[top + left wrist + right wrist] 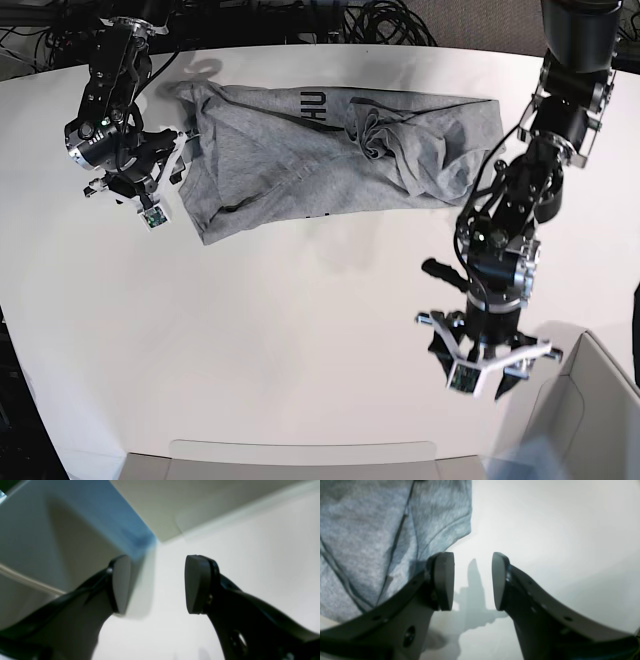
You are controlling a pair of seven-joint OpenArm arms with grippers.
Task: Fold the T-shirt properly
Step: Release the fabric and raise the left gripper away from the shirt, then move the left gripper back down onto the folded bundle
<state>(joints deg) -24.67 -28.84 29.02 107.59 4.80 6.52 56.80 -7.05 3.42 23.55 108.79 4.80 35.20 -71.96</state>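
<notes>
Hovering at the shirt's edge, my right tool [472, 581] stood spread and empty beside the rumpled heather-grey cotton T-shirt [300, 150], likely lining up on a hem. It lay bunched at the white counter's [300, 330] far side. My left tool [157, 585], parted, gripping nothing, moved quickly well apart.

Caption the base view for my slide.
Crumpled heather-grey cotton T-shirt on white table; open right gripper at its edge, open left gripper away.

Bright, even overhead light; only the left wrist view is soft and blurred, with an end effector shadow on the table [545, 530].
</notes>
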